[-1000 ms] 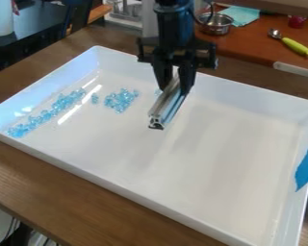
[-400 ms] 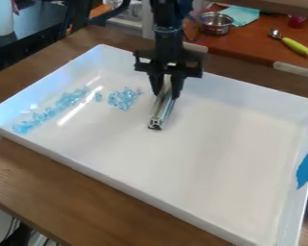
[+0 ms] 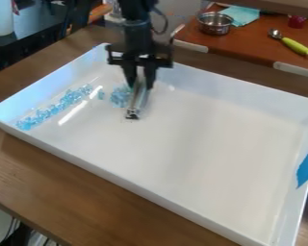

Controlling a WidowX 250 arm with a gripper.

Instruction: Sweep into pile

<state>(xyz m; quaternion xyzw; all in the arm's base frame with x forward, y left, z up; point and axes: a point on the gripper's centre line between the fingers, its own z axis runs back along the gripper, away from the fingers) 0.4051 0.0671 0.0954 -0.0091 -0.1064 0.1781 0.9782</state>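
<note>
Movement toward the left of the view just now by the black two-finger hand (image 3: 139, 84), drawn in around a long, silvery metal bar (image 3: 138, 102) and carrying it along. Before, a stretch of bare white floor between bar and beads; now, bar right beside the small cluster of clear light-blue beads (image 3: 120, 97), contact impossible to confirm. Cluster in roughly the same place as before, so approach more likely than sweeping so far. Farther left, also much as before, the long, uneven row of light-blue beads (image 3: 52, 110) near the tray wall, with a few loose light-blue beads (image 3: 101, 94) in the gap. All inside the large, white, rectangular tray (image 3: 195, 144) on the brown wooden table (image 3: 73, 168). Likely step in hand: a push of the cluster toward the row. Pile partly formed, by the look of it; low, steady pressure probably needed, with some risk of beads slipping past the bar's end.
</note>
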